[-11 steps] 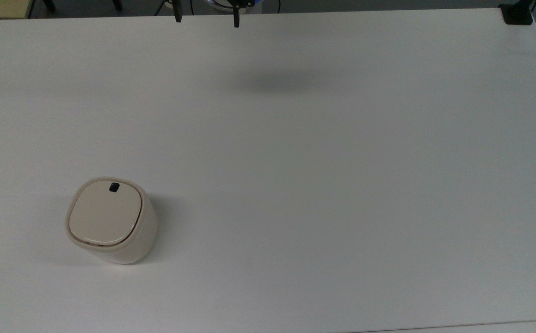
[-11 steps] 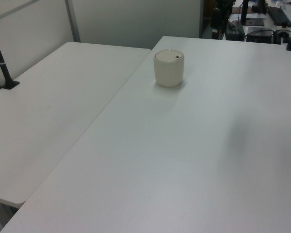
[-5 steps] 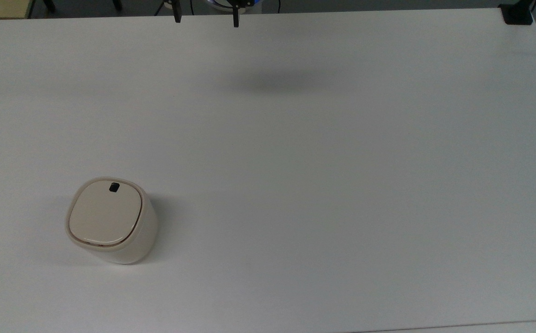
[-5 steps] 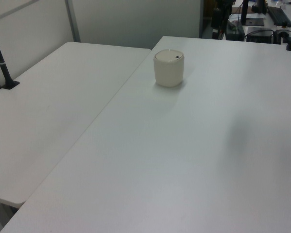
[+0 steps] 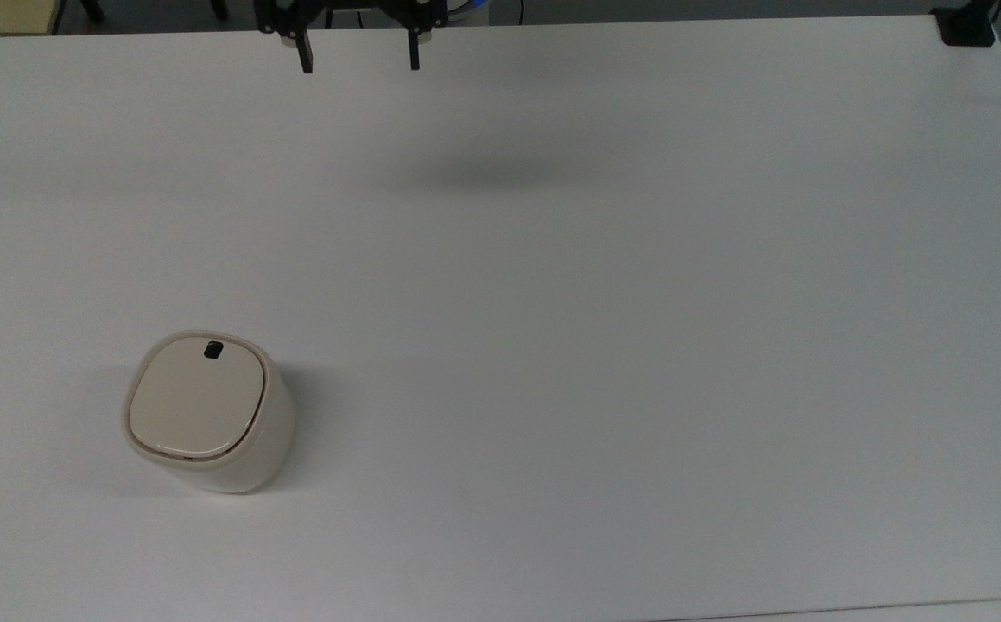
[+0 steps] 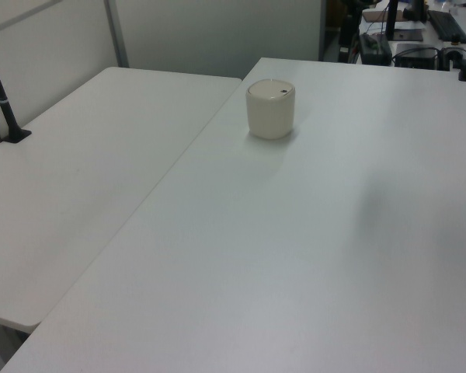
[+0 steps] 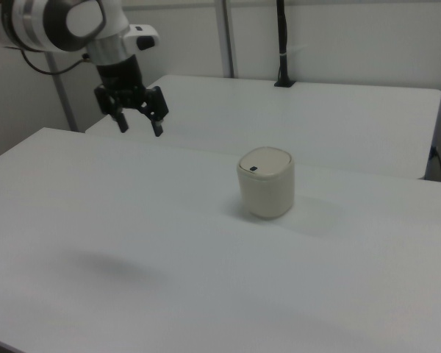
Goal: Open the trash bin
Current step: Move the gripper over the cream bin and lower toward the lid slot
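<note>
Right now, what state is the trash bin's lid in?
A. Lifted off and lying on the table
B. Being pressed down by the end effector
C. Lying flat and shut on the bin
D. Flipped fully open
C: the lid lies flat on the trash bin, its black button untouched, while the end effector hangs open in the air well away from it.
</note>
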You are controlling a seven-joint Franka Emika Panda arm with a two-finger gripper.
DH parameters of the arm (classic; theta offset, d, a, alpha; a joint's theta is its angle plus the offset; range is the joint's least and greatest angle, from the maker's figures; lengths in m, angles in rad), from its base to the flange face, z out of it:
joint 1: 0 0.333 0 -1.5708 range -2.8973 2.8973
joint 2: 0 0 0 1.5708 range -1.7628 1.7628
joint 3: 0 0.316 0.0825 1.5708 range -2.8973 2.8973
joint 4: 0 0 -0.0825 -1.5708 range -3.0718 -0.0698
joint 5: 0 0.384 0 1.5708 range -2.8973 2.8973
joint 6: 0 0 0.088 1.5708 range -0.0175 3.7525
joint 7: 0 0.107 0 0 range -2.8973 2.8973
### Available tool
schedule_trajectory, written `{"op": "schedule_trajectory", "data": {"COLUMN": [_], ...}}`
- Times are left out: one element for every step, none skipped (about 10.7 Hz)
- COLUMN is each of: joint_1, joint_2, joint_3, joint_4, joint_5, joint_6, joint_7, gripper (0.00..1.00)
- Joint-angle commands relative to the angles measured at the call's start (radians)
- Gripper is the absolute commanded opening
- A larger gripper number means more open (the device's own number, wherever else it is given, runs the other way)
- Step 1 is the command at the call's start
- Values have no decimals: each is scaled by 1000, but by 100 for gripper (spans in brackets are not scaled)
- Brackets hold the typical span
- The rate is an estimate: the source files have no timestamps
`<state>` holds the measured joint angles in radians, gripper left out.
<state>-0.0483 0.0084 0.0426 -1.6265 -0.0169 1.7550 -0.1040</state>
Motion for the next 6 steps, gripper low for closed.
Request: {"op": "schedule_trajectory", "data": {"joint_1": [-31,-35,-42,-45,-47,-54], "joint_2": [42,63,79,93,111,122], "joint_3": [-20,-29,-35,-35,-39,-50], "joint_4": [4,4,4,2,-4,-19], "joint_5": [20,21,21,21,20,20], "joint_6": [186,257,324,390,455,530], "joint_7": [19,99,192,251,280,309], "gripper": [55,37,22,11,5,0]}}
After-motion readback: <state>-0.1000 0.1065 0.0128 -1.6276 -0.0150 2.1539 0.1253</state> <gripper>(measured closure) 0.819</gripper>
